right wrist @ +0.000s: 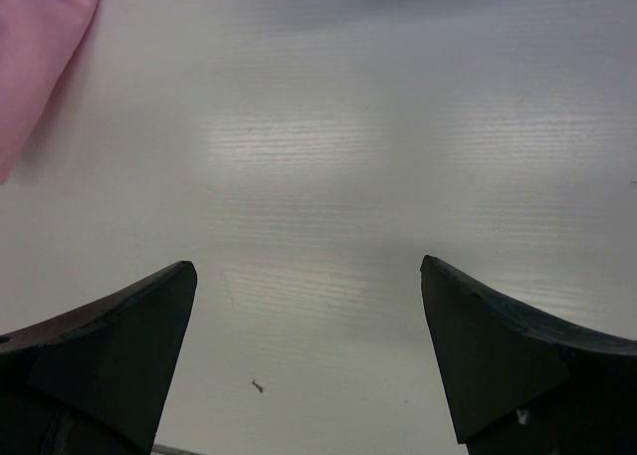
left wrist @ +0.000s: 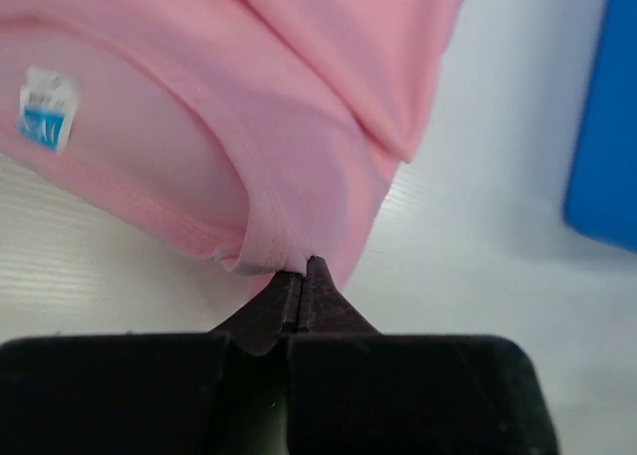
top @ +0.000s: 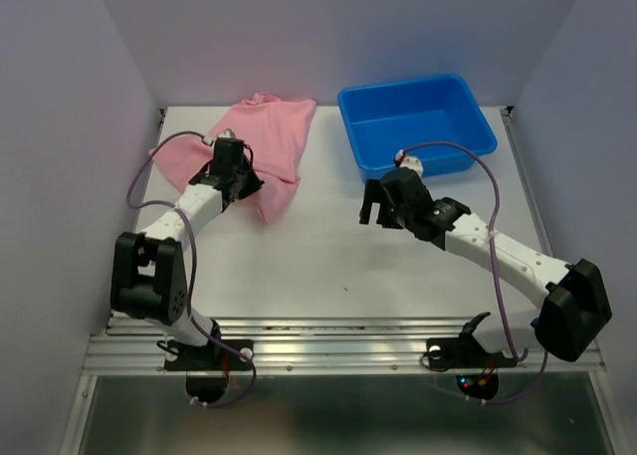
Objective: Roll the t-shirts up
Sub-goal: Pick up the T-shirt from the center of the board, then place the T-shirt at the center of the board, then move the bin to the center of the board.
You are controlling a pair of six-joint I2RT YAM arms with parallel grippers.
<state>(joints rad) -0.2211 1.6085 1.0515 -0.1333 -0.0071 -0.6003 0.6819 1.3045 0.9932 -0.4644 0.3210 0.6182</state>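
**Pink shirt bunched at far left: left arm on it, right arm off it**

White table [top: 328, 266] carries two items. The pink t-shirt [top: 274, 136] lies crumpled in the far-left area, neither flat nor rolled. The blue tub [top: 418, 85] sits at far right, apart from the cloth, with a strip of bare table between them.

Orientation: in the overhead view the heap runs on a slant, from a low lobe at left up to a corner at the far side nearest the tub. A second lobe hangs down toward the arms. Long axis judged roughly left to right, but the folds make this uncertain.

Left gripper [left wrist: 304, 276]: directly over the shirt, jaws pressed together on a stitched edge band [left wrist: 264, 226]. The cloth fans away ahead of the fingers. A small white and blue label [left wrist: 48, 107] shows on the fabric at upper left in that wrist view.

Right gripper [right wrist: 309, 276]: jaws spread wide, nothing between them, bare table below. Only a corner of pink shows at the top left of its wrist view. The shirt therefore lies to its left and a little farther out, near but not touching.

Judgement: the left arm is the nearer one. Spreading the cloth calls for the right arm to travel leftward toward the near lobe for a second grip.
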